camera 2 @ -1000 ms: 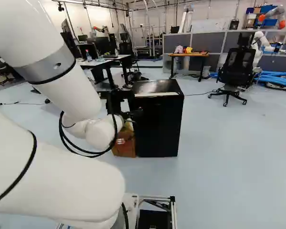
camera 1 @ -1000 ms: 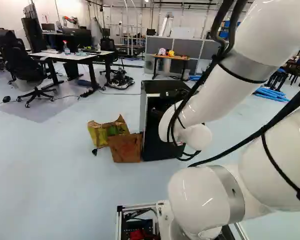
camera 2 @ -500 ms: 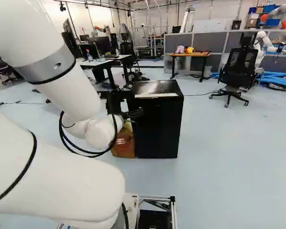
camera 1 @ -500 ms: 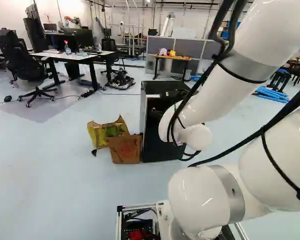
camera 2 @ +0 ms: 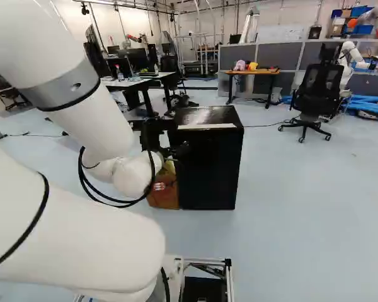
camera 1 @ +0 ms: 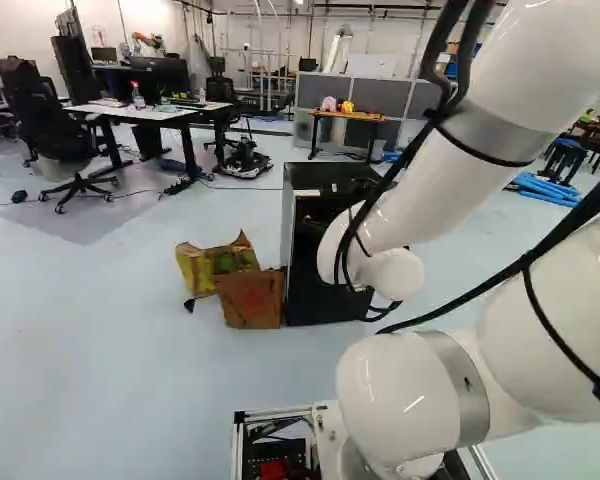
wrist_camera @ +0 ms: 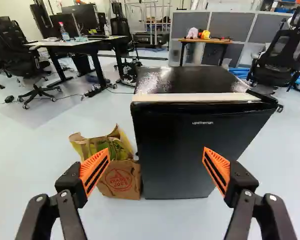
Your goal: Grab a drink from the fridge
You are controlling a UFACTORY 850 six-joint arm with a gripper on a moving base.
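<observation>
A black fridge (wrist_camera: 175,150) stands on the pale floor (wrist_camera: 35,165) ahead of the base, its door (wrist_camera: 200,135) closed, so the inside is hidden. In the left base view the white arm (camera 1: 420,200) covers the fridge's right-hand part; in the right base view the arm cuts across the bags beside it. The black tool (camera 2: 176,150) is hard to make out there, dark against the dark fridge. The wrist view shows it plainly: 2 fingers standing wide apart, each with an orange pad (wrist_camera: 95,171), and the fridge's front ahead, seen between them. There is 1 fridge and, beside it, what look like 2 paper bags (wrist_camera: 121,182), overlapping, so the count is uncertain; whether they touch the fridge I cannot tell. Farther back is 1 wooden-topped bench (wrist_camera: 205,40) carrying 2 small bright objects, 1 pink (camera 2: 240,65) and 1 yellow (camera 2: 252,65). At the right of the right base view is 1 black office chair (camera 2: 316,88), partly hiding another robot (camera 2: 348,60). The fridge stands upright, long axis vertical, its door facing back toward the arm, with a pale strip (wrist_camera: 197,97) running along the front top edge.
</observation>
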